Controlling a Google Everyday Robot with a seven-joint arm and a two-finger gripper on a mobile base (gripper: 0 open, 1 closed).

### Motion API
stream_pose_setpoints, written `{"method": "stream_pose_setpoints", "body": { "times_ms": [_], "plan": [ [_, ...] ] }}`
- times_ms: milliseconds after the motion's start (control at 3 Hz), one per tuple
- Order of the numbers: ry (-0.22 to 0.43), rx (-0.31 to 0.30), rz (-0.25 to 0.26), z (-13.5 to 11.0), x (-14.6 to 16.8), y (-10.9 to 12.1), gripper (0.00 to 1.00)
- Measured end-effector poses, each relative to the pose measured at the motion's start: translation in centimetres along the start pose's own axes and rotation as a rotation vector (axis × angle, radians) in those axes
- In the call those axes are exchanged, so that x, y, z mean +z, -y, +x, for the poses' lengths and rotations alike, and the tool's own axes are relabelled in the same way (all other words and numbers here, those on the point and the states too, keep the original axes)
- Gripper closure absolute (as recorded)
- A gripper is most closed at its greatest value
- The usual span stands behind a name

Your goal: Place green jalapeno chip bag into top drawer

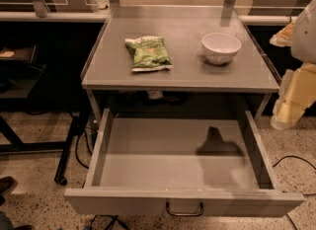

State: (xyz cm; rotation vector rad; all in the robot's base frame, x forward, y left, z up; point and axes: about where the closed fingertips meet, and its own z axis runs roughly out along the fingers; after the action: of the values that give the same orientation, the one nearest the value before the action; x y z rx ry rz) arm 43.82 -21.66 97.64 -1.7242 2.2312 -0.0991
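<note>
The green jalapeno chip bag [148, 53] lies flat on the grey counter top [182, 71], left of centre. The top drawer [118, 150] below the counter is pulled fully open toward me, and nothing shows inside it. Its flat front panel carries a small dark handle [184, 209] at the centre. My gripper [289, 108] hangs at the right edge of the view as a pale, blurred shape. It is beside the counter's right end and above the drawer's right side, well away from the bag and holding nothing that I can see. It casts a shadow [217, 144] on the drawer floor.
A white bowl [220, 47] stands on the counter to the right of the bag. The counter has a raised back rail with two posts. Cables [81, 145] and a dark stand leg lie on the speckled floor at the left. A cable [296, 161] runs along the floor at the right.
</note>
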Motion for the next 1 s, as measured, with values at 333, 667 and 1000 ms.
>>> {"method": "stream_pose_setpoints", "body": {
  "times_ms": [333, 667, 1000],
  "plan": [
    [0.000, 0.000, 0.000, 0.0, 0.0, 0.0, 0.00],
    [0.021, 0.068, 0.018, -2.1, 1.2, 1.3, 0.00],
    [-0.004, 0.179, 0.028, -4.2, 2.8, 3.9, 0.00]
  ]
}}
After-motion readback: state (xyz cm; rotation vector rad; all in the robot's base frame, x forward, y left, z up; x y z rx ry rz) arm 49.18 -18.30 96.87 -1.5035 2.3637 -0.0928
